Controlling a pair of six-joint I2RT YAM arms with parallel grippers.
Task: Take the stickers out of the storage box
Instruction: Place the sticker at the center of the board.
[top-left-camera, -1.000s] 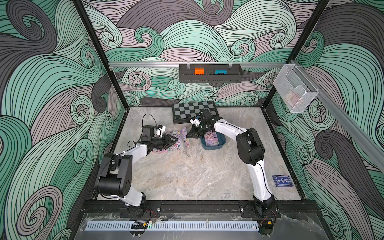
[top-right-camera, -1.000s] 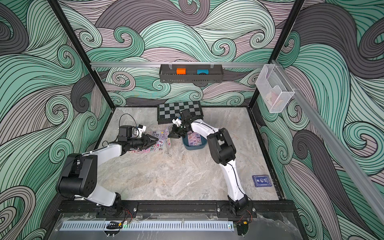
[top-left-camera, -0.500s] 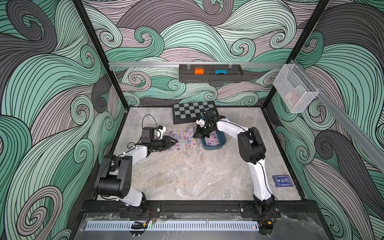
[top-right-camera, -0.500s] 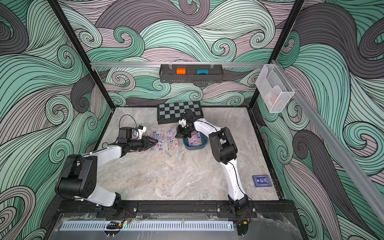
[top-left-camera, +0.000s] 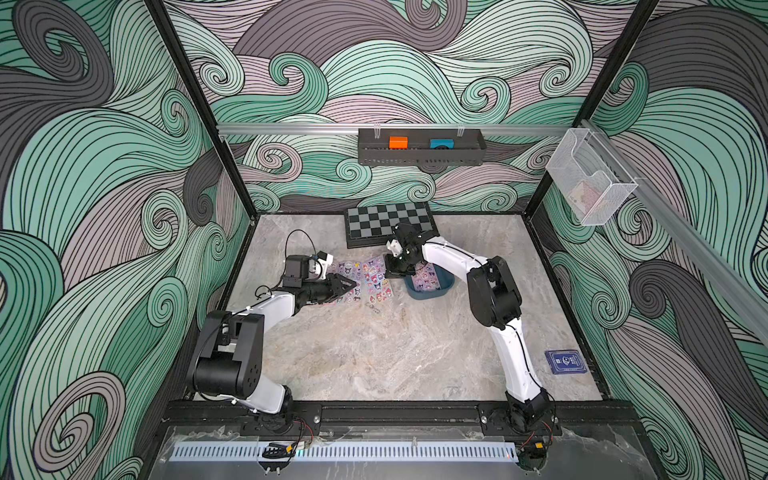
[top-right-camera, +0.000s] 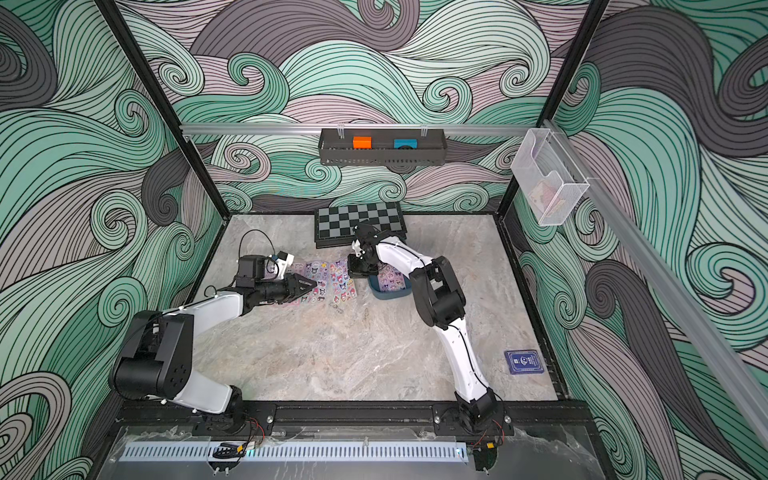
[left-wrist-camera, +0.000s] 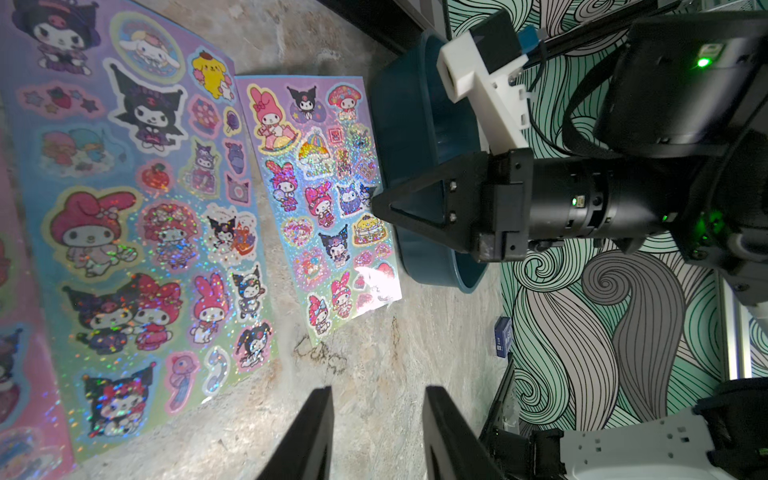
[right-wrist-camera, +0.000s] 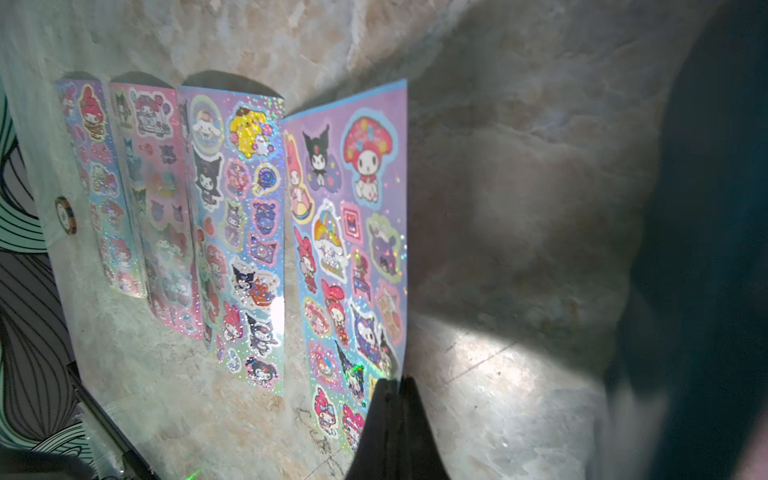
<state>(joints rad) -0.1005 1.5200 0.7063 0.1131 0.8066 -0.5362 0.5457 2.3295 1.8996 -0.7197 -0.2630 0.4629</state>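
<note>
We've brought the sticker sheet (top-left-camera: 379, 286) down; right gripper (top-left-camera: 388, 275) pinches its edge, storage box (top-left-camera: 419, 296) at three o'clock; left gripper (left-wrist-camera: 378, 390) narrowly open, empty.

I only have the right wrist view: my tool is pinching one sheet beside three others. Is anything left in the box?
Observer: Yes. Both top views show a sheet lying in the box.
Operator: Where's the left tool?
Observer: The left tool hangs over the laid-out sheets, at the far end of the row from your held sheet.
Operator: Is it holding anything?
Observer: No. In the left wrist view its fingers stand apart, with only bare table between them.
</note>
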